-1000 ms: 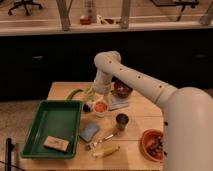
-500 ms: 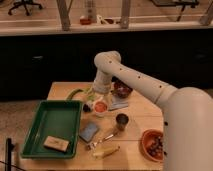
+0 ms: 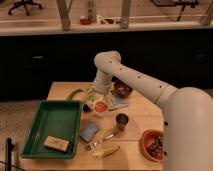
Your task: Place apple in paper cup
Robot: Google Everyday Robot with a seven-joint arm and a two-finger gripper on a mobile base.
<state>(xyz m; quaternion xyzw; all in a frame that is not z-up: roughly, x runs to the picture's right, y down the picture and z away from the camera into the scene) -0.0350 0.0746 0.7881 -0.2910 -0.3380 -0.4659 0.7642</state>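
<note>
1. The pincer (image 3: 98, 100) is seen lowered at the middle of the bench (image 3: 142, 116), at the end of the white arm (image 3: 135, 80) that bends down from above; it is placed directly over the paper cup (image 3: 101, 113).
2. Whether the pincer is released or clenched cannot be told; it is too closely merged with the wrist and the things beneath it.
3. The apple (image 3: 101, 106) is seen as a red-orange round framed by the white rim of the paper cup, right under the pincer; whether it is gripped, touched or already let go cannot be told.
4. A dark red bowl (image 3: 121, 90) is set just behind and to the right of the cup, on a pale grey-blue mat (image 3: 118, 104); the arm passes close over it.
5. A dark metallic cup (image 3: 121, 121) is stood near the front right of the paper cup, apart from it.
6. A blue flat item (image 3: 89, 131) is laid in front of the paper cup; a utensil (image 3: 101, 140) and a yellow long item (image 3: 106, 151) are laid nearer the front edge.
7. A green tray (image 3: 50, 114) is set at the left, with a tan block (image 3: 56, 143) in it; a green long item (image 3: 75, 93) is laid behind the tray.
8. An orange bowl (image 3: 146, 145) with dark contents is placed at the front right, partly hidden by the robot's body.
</note>
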